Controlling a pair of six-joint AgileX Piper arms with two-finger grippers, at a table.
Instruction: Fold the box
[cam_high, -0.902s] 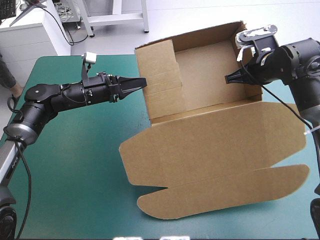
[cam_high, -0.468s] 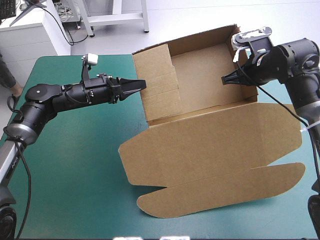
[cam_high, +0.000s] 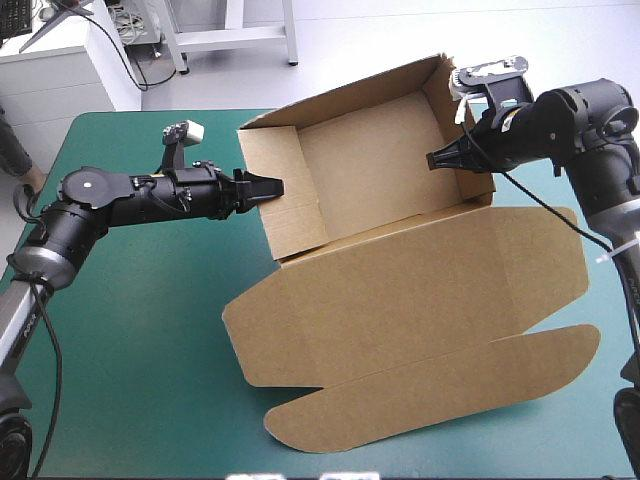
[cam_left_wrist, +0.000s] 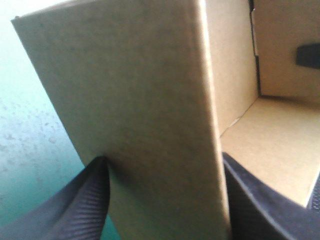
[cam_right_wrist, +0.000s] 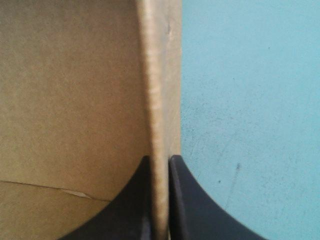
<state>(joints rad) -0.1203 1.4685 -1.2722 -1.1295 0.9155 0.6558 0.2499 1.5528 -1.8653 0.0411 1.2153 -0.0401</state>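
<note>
Pinching the right wall (cam_right_wrist: 159, 75) of the box (cam_high: 370, 170), my right claw (cam_right_wrist: 160, 157) has its 2 black fingers all but closed, with the board sandwiched between them. In the high view that claw (cam_high: 435, 160) sits at upper right of the frame, reaching in over the wall's rim.

My left claw (cam_left_wrist: 164, 157) is wide. Its 2 fingers stand apart and straddle the left wall (cam_left_wrist: 140, 100), 1 outside and 1 inside the tray, not clamped as far as I can tell. From above it (cam_high: 272, 184) meets that wall left of centre.

The tray part is held up in the air in the upper middle of the frame, turned askew above the teal-green cover (cam_high: 130, 330). The left, right and far walls are all upright around the floor. The lid (cam_high: 400, 290) lies flat across the centre, and its long rounded flap (cam_high: 430, 390) lies flat toward the lower edge.

By my reckoning the raising of the walls is largely done. What seems left is pressing the 2 side walls home so they hold without me, then letting go. The lid is not yet touched.
</note>
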